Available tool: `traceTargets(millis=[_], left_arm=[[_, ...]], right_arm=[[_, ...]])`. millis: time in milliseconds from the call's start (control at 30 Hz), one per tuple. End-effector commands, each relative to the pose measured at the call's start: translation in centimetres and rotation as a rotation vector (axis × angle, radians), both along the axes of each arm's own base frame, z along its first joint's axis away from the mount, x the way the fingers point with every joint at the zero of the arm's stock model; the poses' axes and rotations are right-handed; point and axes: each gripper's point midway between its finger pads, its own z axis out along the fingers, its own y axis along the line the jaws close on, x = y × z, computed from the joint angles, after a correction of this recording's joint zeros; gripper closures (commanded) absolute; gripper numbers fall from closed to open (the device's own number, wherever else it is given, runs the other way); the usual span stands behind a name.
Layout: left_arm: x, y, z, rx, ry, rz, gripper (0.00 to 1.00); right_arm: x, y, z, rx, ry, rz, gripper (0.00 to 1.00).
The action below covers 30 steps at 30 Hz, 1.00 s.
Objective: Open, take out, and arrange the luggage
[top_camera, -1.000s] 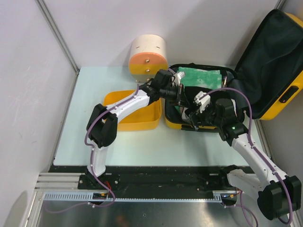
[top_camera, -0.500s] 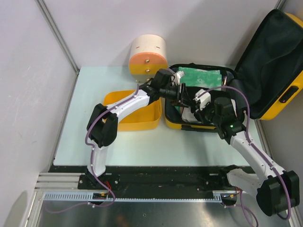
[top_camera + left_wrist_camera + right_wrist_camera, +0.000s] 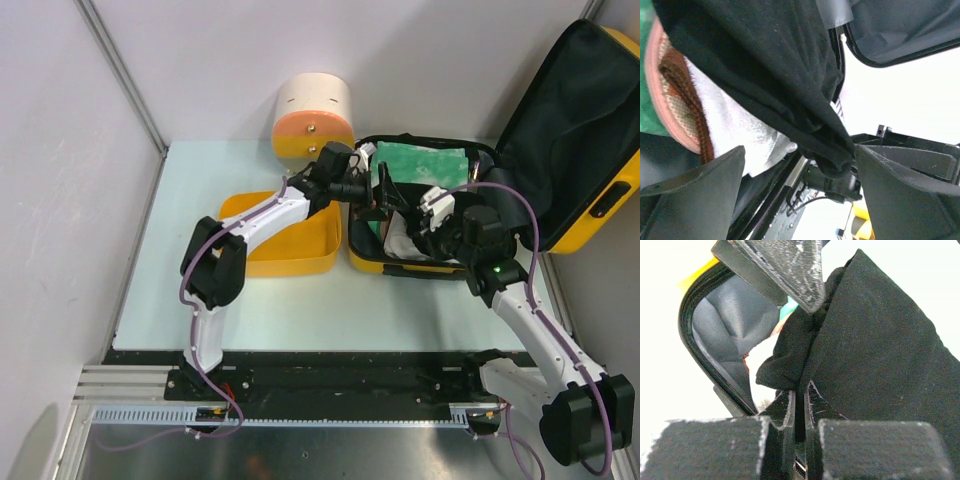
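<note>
The pale green desk (image 3: 250, 300) carries everything. At its far right corner lies the luggage (image 3: 400, 268), a large glossy yellow hard-shell suitcase, and it is open. Its base sits flat on the desk, and its lid (image 3: 575, 130), lined in dark fabric, tilts up past the right edge. Just beside the base on the left rests a shallow plain yellow plastic tub (image 3: 290, 262). The two do not touch. At the far edge, behind the tub, sits a cream-and-orange cylindrical container (image 3: 313, 118).

Inside the luggage base, toward its far side, a folded green cloth (image 3: 425, 162) lies flat. Both arms reach into the base from the near edge, and their grippers meet over its middle.

The right gripper (image 3: 800, 395) has its fingers pressed together on a fold of soft black cloth (image 3: 880, 340), which bunches up above them. The left gripper (image 3: 800, 150) stands with its fingers spread wide. The same black cloth hangs down between them (pinched by neither, as far as the left wrist view shows).

Under the cloth in that view lie a white terry towel (image 3: 740, 125) and a small pink-rimmed piece with a brown woven cord (image 3: 682, 95).
</note>
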Motion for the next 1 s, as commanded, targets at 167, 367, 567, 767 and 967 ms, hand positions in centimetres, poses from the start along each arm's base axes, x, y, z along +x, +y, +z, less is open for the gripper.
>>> traceTargets(millis=[167, 367, 567, 767, 967], left_arm=[[0.3, -3.0, 2.5, -0.096, -0.006, 0.006, 0.0], [0.5, -4.1, 2.1, -0.102, -0.013, -0.012, 0.18], [0.6, -3.0, 3.9, -0.111, -0.114, -0.029, 0.73], [2.0, 2.5, 4.7, -0.016, -0.222, 0.028, 1.0], [3.2, 8.6, -0.3, 0.165, -0.217, 0.042, 1.0]], right_arm=[[0.1, 2.8, 2.2, 0.059, -0.037, 0.087, 1.0], [-0.1, 4.7, 3.5, 0.093, -0.055, 0.133, 1.0], [-0.2, 5.7, 5.6, 0.138, -0.073, 0.15, 0.97], [-0.1, 3.8, 7.3, 0.169, -0.04, 0.082, 0.29], [0.8, -0.3, 5.8, 0.258, 0.115, -0.089, 0.27]])
